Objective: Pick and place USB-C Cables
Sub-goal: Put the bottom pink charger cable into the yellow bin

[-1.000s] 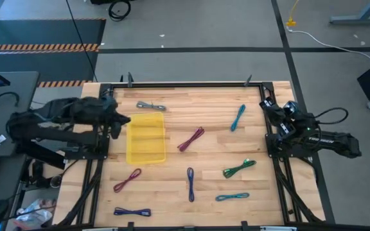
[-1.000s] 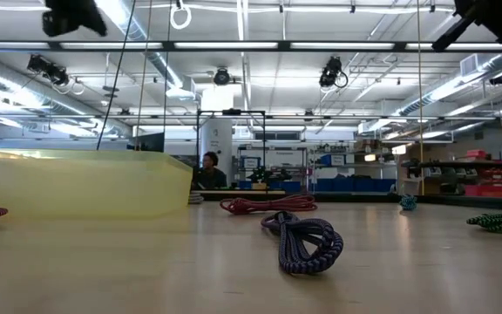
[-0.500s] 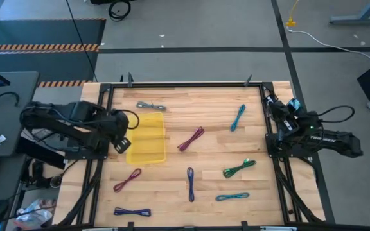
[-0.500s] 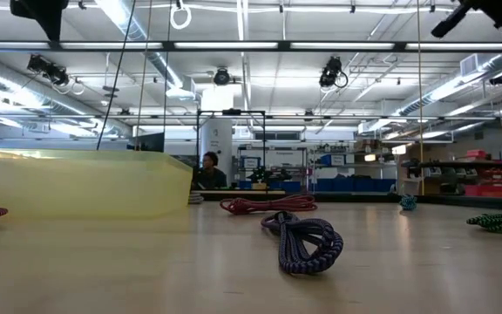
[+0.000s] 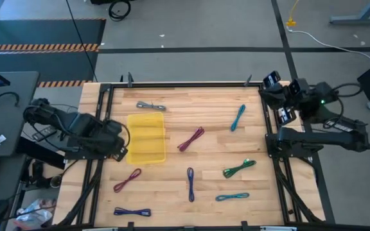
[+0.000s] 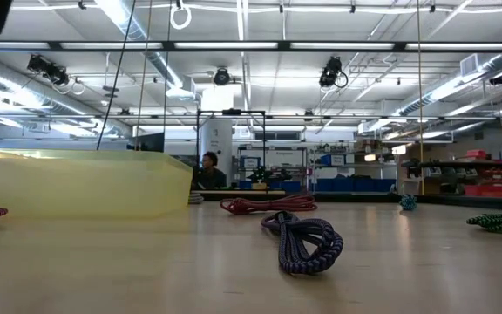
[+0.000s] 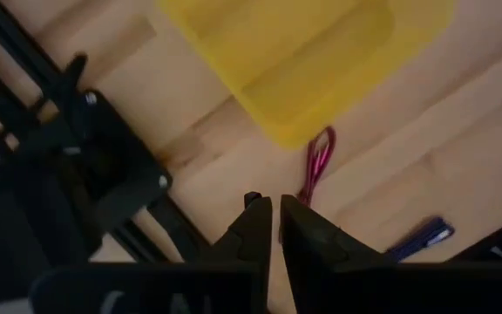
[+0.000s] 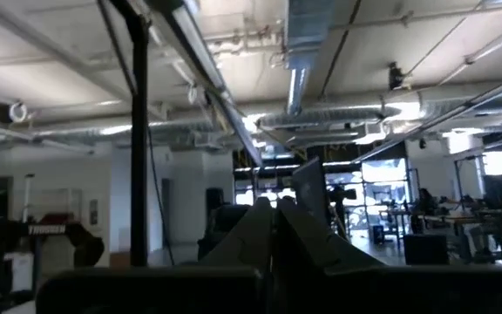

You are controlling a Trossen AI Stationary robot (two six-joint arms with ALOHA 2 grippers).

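Several short USB-C cable bundles lie flat on the wooden table: grey (image 5: 151, 106), teal (image 5: 237, 117), maroon (image 5: 191, 138), green (image 5: 239, 169), blue (image 5: 190, 183), a second teal (image 5: 232, 197), a second maroon (image 5: 127, 180) and a second blue (image 5: 132, 212). My left gripper (image 5: 118, 150) hangs shut above the table's left side, beside the yellow tray's near left corner. Its wrist view shows the fingers (image 7: 275, 206) over the maroon cable (image 7: 316, 166), covering part of it. My right gripper (image 5: 266, 82) is raised at the far right corner, shut (image 8: 273, 209), pointing into the room.
The flat yellow tray (image 5: 146, 138) sits left of centre and stands as a low wall in the low view (image 6: 85, 183). A black metal frame (image 5: 185, 84) runs along the table's edges. The blue cable (image 6: 303, 240) lies nearest the low camera. Bare wood lies between the cables.
My left gripper has moved from the tray's far left corner toward the table's near edge, along the tray's left side, and slid left, almost out of the low view's top. My right gripper has risen and swung toward the far right corner, leaving the low view. No cable has moved.
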